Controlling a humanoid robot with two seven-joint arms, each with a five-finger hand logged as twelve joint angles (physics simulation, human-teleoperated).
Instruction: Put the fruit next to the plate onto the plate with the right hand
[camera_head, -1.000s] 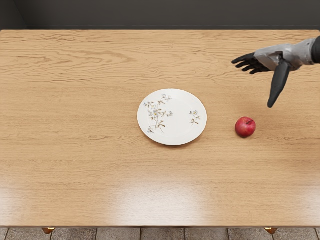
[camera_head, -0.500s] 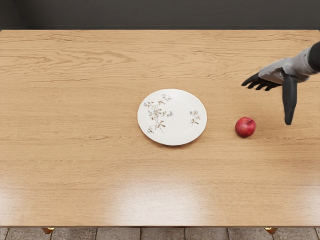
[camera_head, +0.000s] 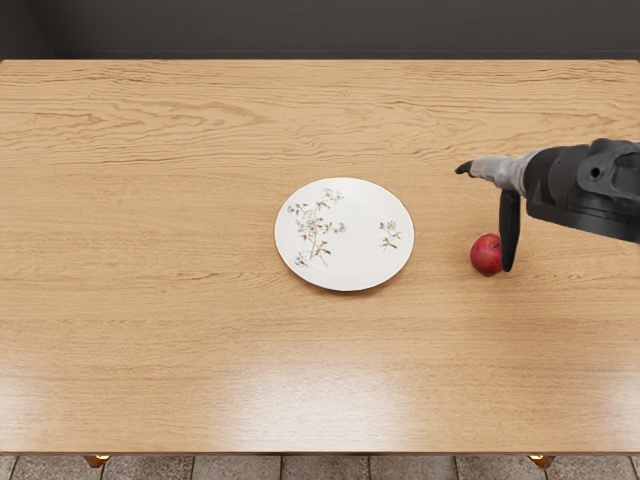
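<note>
1. The robot's right hand (camera_head: 503, 178) reaches in from the right edge over a pale, wood-grained worktop (camera_head: 150, 150). Its fingers (camera_head: 510, 230) are spread and hold nothing. Most point away to the left, seen edge-on, while one dark finger hangs straight down.
2. A small, round, glossy red apple (camera_head: 486, 254) sits on the worktop just below the fingers. The hanging finger crosses the apple's right edge from where I stand. I cannot tell whether it touches the skin or hovers just above it.
3. A round white china plate with faint flower sprigs (camera_head: 350, 262) lies well off to the left of the fingers. Bare wood lies between it and the apple, and nothing lies on it.
4. The main risk, as I judge it, is a nudge. The apple is round and smooth, so if the hanging finger pushes on its right side before the others close, the apple could roll away to the left, out from under the fingers.
5. A second risk is a weak hold. With only one finger low beside the fruit and the rest held high, closing now might catch just the top. The apple could then squirt out or slip loose on the way up.
6. A third risk comes later. If the apple is let go too high, or off-centre, above the shallow plate, it may roll off the far rim.
7. Pressing down too hard could also pin the apple against the worktop rather than wrapping round it.
</note>
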